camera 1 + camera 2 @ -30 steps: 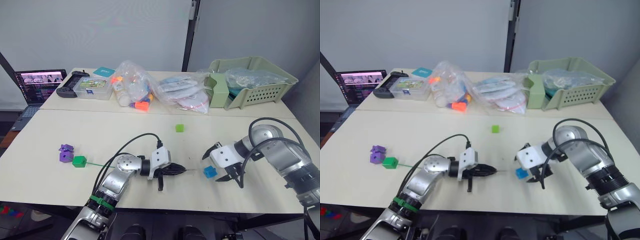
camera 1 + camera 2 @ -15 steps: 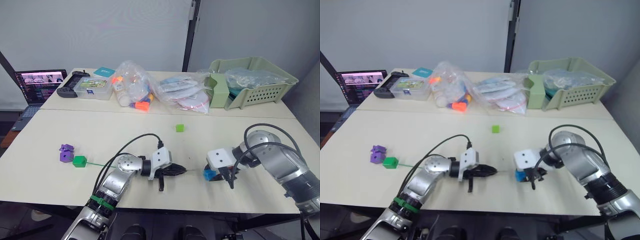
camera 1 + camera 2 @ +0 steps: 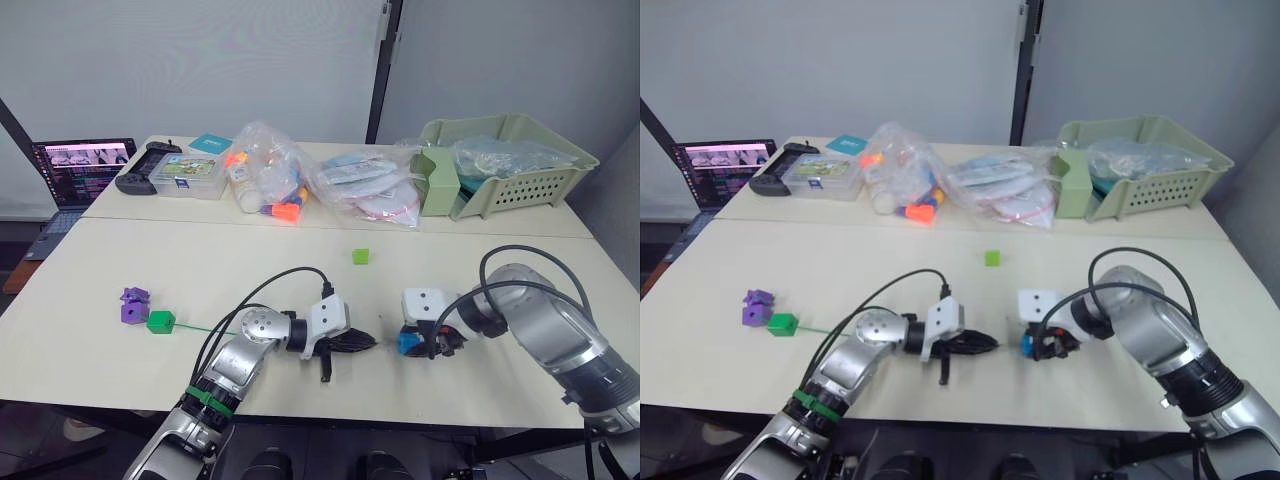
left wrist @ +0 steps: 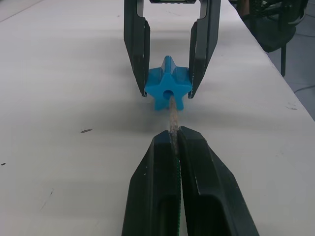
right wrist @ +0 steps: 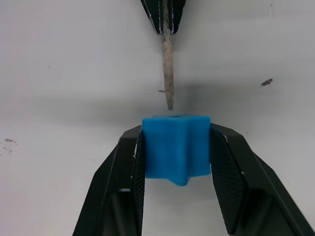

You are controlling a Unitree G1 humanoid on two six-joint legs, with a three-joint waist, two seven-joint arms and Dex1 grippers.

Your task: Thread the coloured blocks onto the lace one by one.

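Counter [image 3: 300, 260]: pale, wide surface carrying everything.
Left hand [image 3: 366, 342]: low over the near middle of the counter, pointing right; its two black fingers [image 4: 162, 187] are pressed together, pinching the lace just behind its tip.
Lace [image 3: 205, 327]: thin green cord running left across the counter from the left hand to the dark green block; its stiff pale tip [image 4: 173, 115] sticks out from the left hand towards the blue block.
Right hand [image 3: 408, 344]: near the left hand, facing it; its fingers [image 5: 125, 167] squeeze the blue block on both sides.
Blue block [image 4: 168, 83]: star-shaped, resting on or just above the counter between the right hand's fingers, its hole turned towards the lace tip. From the left wrist the tip sits at the mouth of the hole; from the right wrist the tip ends just short of the block. It has not gone in yet.
Dark green block [image 3: 159, 321]: on the counter at near left, at the far end of the cord.
Purple blocks [image 3: 132, 306]: two, touching each other, just left of the dark green block.
Light green block [image 3: 360, 256]: alone in the middle of the counter, farther back than both hands.
Far side: clear bags of toys [image 3: 265, 180], a green basket [image 3: 510, 160] at far right, a laptop [image 3: 78, 170] at far left.
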